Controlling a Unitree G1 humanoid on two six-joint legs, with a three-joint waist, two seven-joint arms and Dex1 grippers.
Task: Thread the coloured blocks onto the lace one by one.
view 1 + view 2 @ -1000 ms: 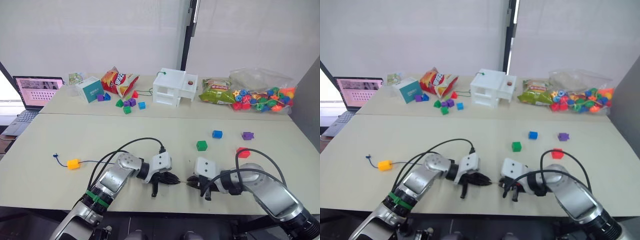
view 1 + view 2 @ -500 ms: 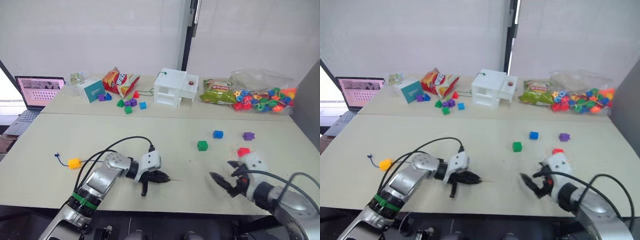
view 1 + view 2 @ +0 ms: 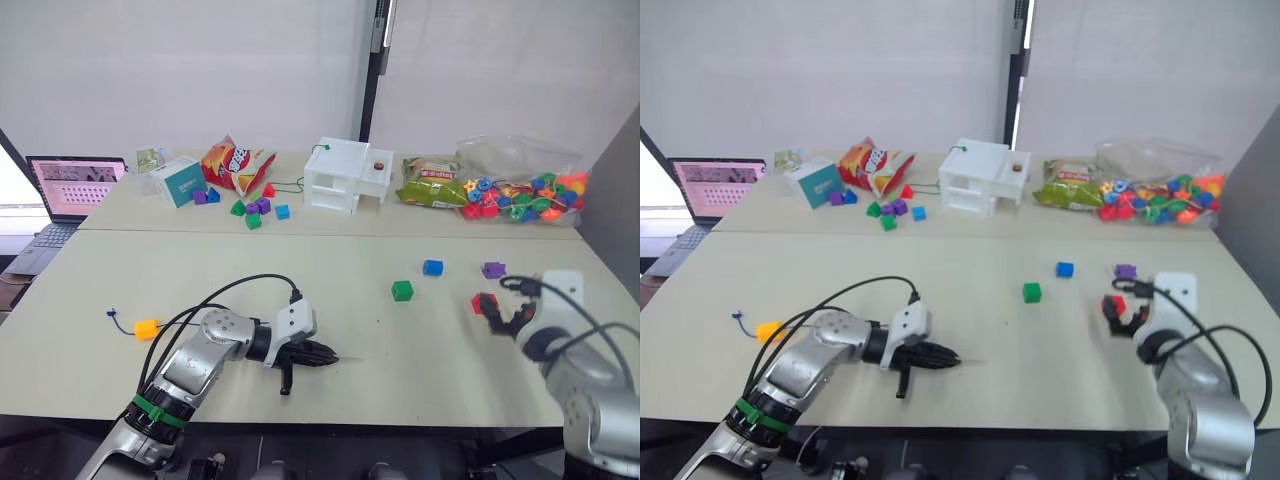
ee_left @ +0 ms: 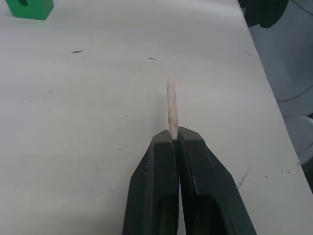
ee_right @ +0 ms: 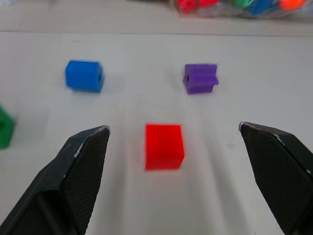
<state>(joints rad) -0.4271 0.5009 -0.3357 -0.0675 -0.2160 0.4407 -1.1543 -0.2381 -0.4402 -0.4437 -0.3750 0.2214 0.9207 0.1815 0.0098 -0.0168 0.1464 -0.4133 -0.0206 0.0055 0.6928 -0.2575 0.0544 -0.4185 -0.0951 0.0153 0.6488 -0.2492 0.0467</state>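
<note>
My left gripper (image 3: 328,355) is shut on the stiff pale tip (image 4: 171,105) of the lace, low over the near table. The thin dark lace (image 3: 120,320) trails left through the yellow-orange block (image 3: 147,328), which sits threaded on it. My right gripper (image 5: 173,128) stands open at the right side, its fingers on either side of the red block (image 5: 164,146) and just short of it. Beyond lie the blue block (image 5: 84,76) and the purple block (image 5: 200,78). The green block (image 3: 402,291) rests near the table's middle.
A laptop stands beyond the tables' left edge; on the back table stand a teal box (image 3: 180,180), a chip bag (image 3: 236,162), small loose blocks (image 3: 255,208), a white box (image 3: 350,175), a green snack bag (image 3: 435,182) and a bag of beads (image 3: 520,195).
My right gripper has opened, left the lace tip at the middle and swung right to the red block. The left gripper has drawn slightly left, still pinching the tip.
</note>
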